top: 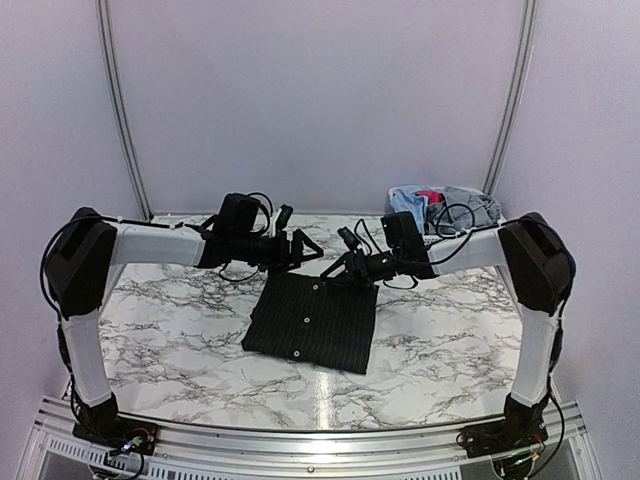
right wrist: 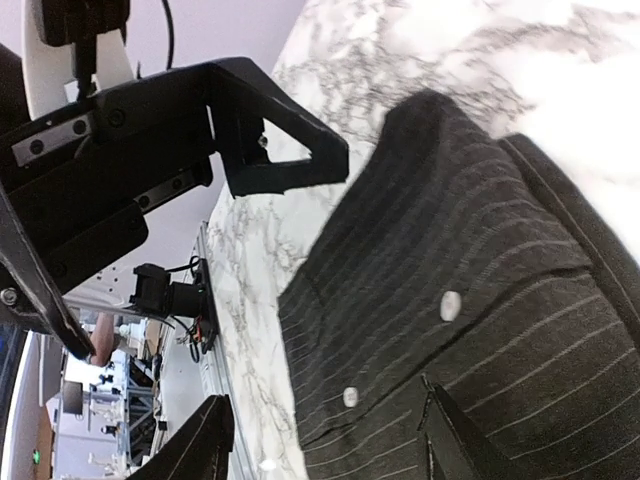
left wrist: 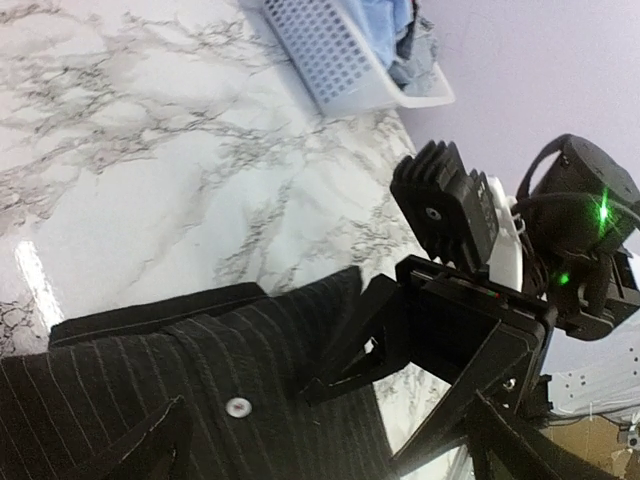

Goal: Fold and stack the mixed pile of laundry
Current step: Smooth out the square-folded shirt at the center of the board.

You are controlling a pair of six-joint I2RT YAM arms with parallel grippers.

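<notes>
Most of the white lattice basket [left wrist: 335,55] at the counter's [top: 170,310] far right corner is cut off or screened by the right arm. Only the tops of a light blue piece [top: 408,197], a pink-red piece [top: 428,196] and a grey piece [top: 470,205] show above it. The black pinstriped shirt [top: 312,322] lies folded flat in the middle of the counter, buttons up; from above, both claws partly cover its far edge. The left claw [top: 298,238] is spread wide over bare counter just beyond the shirt, toward the far edge, holding nothing; its own view crops its fingers. The right claw [right wrist: 326,400] stands partly spread above the shirt's far edge, pinching nothing; whether a fingertip touches the cloth cannot be told.
</notes>
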